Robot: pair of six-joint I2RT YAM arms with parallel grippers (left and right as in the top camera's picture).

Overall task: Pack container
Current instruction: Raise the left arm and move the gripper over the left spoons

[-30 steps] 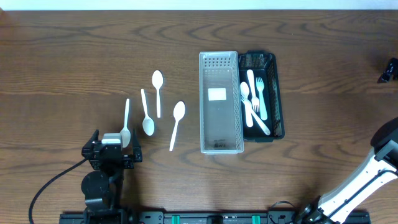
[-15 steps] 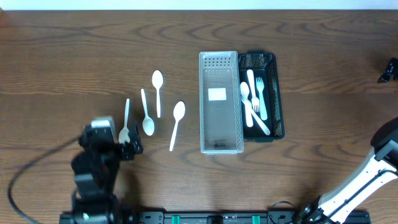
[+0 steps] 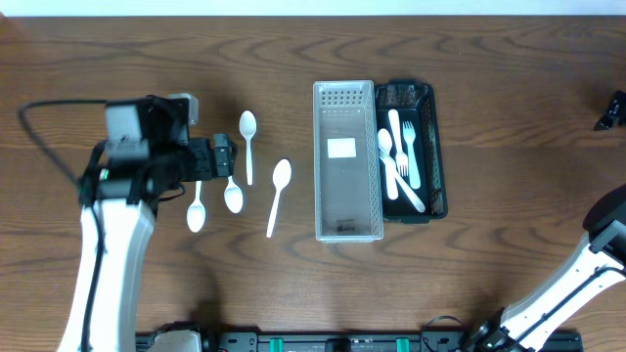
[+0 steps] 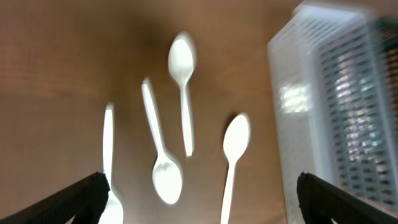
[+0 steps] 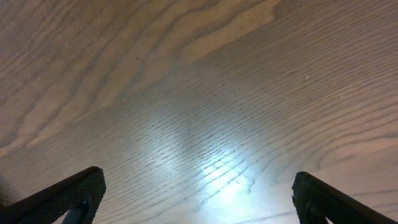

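Observation:
Several white plastic spoons lie on the wooden table left of a clear empty container (image 3: 344, 161): one at the back (image 3: 247, 125), one nearest the container (image 3: 280, 188), one in the middle (image 3: 233, 198) and one at the far left (image 3: 196, 215). My left gripper (image 3: 223, 156) hovers open and empty over their handles. In the left wrist view (image 4: 199, 211) the spoons (image 4: 166, 179) lie between its fingers, with the container (image 4: 323, 93) at the right. My right gripper (image 5: 199, 199) is open over bare table at the far right edge (image 3: 611, 110).
A black tray (image 3: 435, 147) stands against the container's right side and holds white forks and a spoon (image 3: 401, 156). My left arm's cable loops over the table at the far left (image 3: 39, 127).
My left arm has swung from the table's front edge toward the back and a little right, and its gripper is now above the spoons. The spoons and the right arm have not moved.

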